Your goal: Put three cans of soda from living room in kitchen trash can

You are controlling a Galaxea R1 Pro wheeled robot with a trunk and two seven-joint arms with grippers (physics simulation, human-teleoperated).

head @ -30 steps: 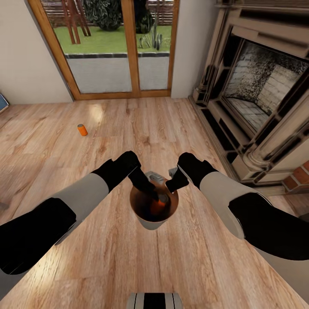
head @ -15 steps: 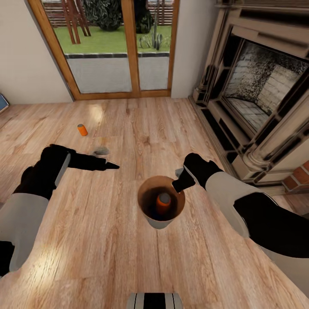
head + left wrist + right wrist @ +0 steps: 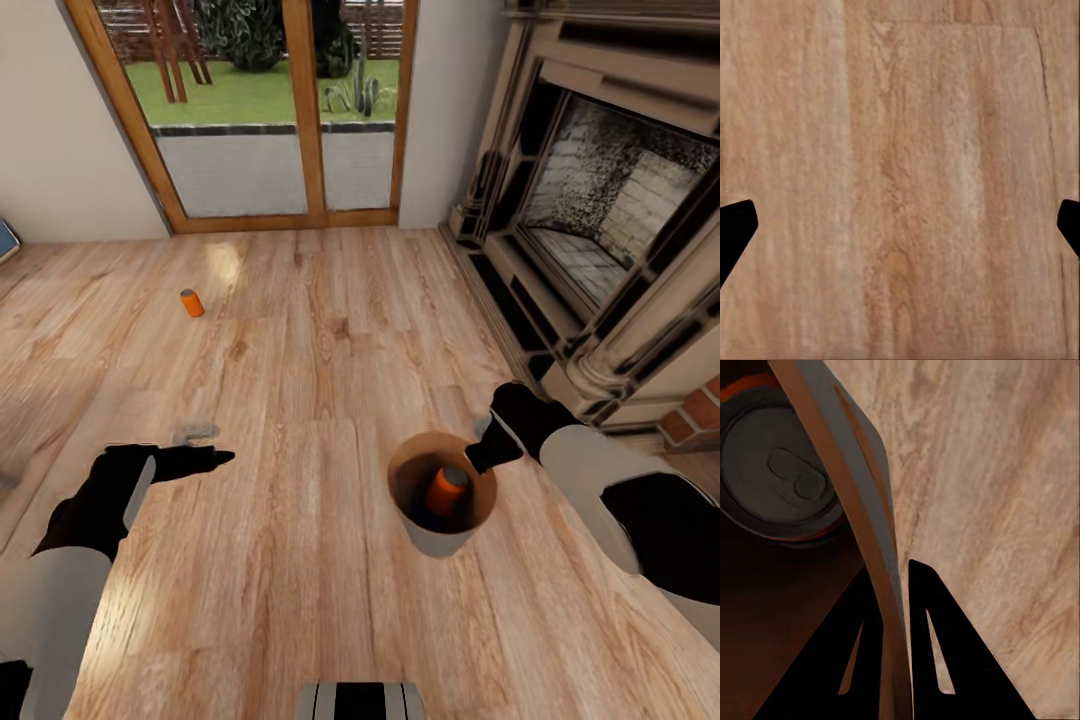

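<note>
The left gripper (image 3: 205, 460), a second ago reaching into the pale grey tapered bin with its copper-brown inside (image 3: 441, 495), now hangs open and empty low over the wood plank floor (image 3: 300, 380) toward 9 o'clock, well apart from the bin. The right gripper (image 3: 482, 455), pinching the bin's rim, has carried it from the centre toward 3 o'clock. The bright orange soda can with a grey metal top (image 3: 446, 491) now leans inside the bin.
</note>
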